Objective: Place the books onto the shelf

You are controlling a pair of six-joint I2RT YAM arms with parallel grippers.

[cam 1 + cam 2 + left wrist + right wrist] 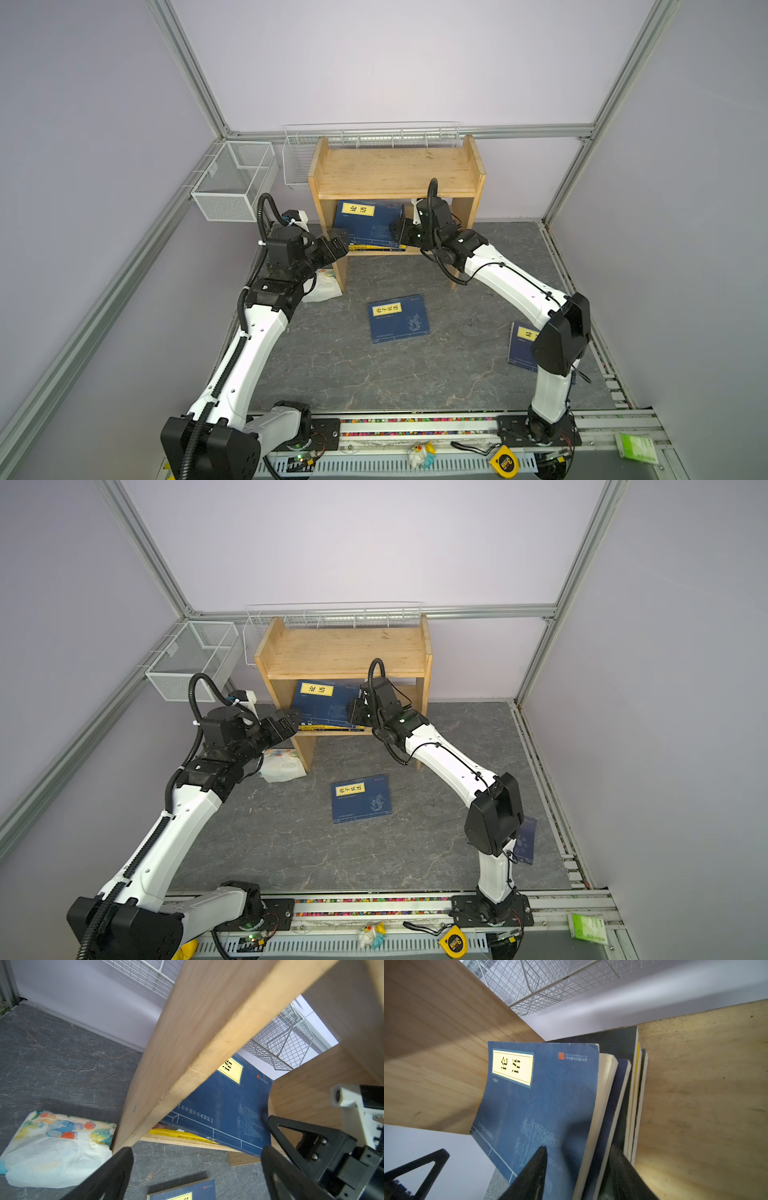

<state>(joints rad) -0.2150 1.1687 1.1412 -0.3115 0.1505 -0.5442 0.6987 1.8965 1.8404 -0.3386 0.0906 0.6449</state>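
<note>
Your right claw (578,1148) reaches into the lower compartment of the wooden shelf (395,170). Its jaws stand part-way apart, straddling the near edge of two books. These are the front navy book (539,1095) with its yellow title label and the second navy book (620,1088) directly behind it. One black finger (533,1169) lies across the front cover and the other sits behind the second book. You cannot tell from these views whether they pinch the pair or only bracket it.

Behind those two, the right wrist view shows you a black book (612,1041). Then comes the yellow book (637,1076), seen only as a thin edge, and one more dark book (644,1076) next to the bare wooden board. All five sit cover to cover and fan apart toward the claw.

Your left claw (197,1153) is spread wide with nothing between its fingers. It is low at the front edge of the shelf's left side panel (197,1032), outside the compartment.

Two books are not on the shelf. In both top views a navy book on the mat (399,318) lies flat and cover up on the grey marbled mat (457,374), in front of the shelf and between your two arms. A half-hidden navy book (519,345) lies well to the right, partly covered by the right arm's elbow.

The floral packet (56,1147) rests on the mat, touching the foot of the left side panel on its outer side.
</note>
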